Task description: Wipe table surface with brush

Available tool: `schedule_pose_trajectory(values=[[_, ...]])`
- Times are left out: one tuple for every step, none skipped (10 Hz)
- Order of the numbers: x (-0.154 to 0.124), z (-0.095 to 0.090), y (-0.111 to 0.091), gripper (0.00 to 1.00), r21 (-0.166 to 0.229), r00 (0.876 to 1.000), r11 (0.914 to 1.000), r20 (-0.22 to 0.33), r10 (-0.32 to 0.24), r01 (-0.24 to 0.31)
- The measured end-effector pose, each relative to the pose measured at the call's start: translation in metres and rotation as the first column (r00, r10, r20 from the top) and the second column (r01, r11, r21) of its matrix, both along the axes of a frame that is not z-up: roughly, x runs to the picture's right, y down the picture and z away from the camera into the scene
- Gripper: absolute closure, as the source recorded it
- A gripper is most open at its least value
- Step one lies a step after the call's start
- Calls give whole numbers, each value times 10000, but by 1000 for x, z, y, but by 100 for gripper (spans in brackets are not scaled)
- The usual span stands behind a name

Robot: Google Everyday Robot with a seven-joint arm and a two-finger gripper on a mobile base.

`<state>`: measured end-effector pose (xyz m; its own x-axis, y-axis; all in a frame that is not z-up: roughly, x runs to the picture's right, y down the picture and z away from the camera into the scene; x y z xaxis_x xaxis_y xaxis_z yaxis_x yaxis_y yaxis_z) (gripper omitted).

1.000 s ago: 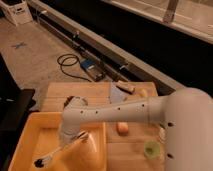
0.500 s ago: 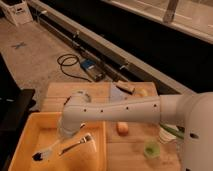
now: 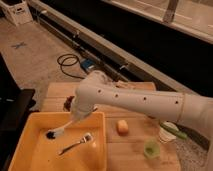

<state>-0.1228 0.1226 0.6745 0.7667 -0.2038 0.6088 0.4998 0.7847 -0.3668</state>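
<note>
Starting nearest, at about 7 o'clock, the yellow tub (image 3: 35, 152) sits on the wooden surface (image 3: 127, 157), its walls keeping loose utensils together. A silver fork (image 3: 75, 145) lies flat on the tub's floor, toward its 5 o'clock side. Just beyond the fork, the brush (image 3: 56, 132) is held at the tub, its dark head at 9 o'clock and its slim white handle rising toward 2 o'clock into the hand (image 3: 74, 119). The hand is closed tight on the upper end of the handle, just inside the tub's far rim. Gripping there leaves the bristles free and pointing down, which suits wiping. I cannot tell whether the head touches the tub floor.

I judge that the brush is not yet over the wood, so the next move calls for carrying it clear of the rim. At 4 o'clock a small green cup (image 3: 151, 148), an orange block (image 3: 122, 126) and a white cup (image 3: 167, 134) stand on the planks, likely obstacles to a sweep. Farther back, the white arm (image 3: 135, 100) reaches in from 3 o'clock. Beyond the surface, at 11 o'clock, a black cable (image 3: 67, 62) coils on the floor.
</note>
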Motion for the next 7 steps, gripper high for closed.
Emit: schedule_pose_trajectory(values=[[15, 6, -20, 91, -11, 9997, 9998, -186, 181, -181], [32, 14, -36, 91, -71, 9985, 9992, -390, 385, -388], [57, 24, -53, 91, -184, 9947, 9969, -703, 756, -771], [67, 28, -61, 91, -234, 9923, 9952, -816, 927, -949], [71, 29, -63, 91, -244, 9914, 9946, -865, 983, -1008], [70, 30, -62, 91, -267, 9917, 9947, -849, 965, -991], [70, 30, -62, 91, -265, 9918, 9948, -841, 958, -983]])
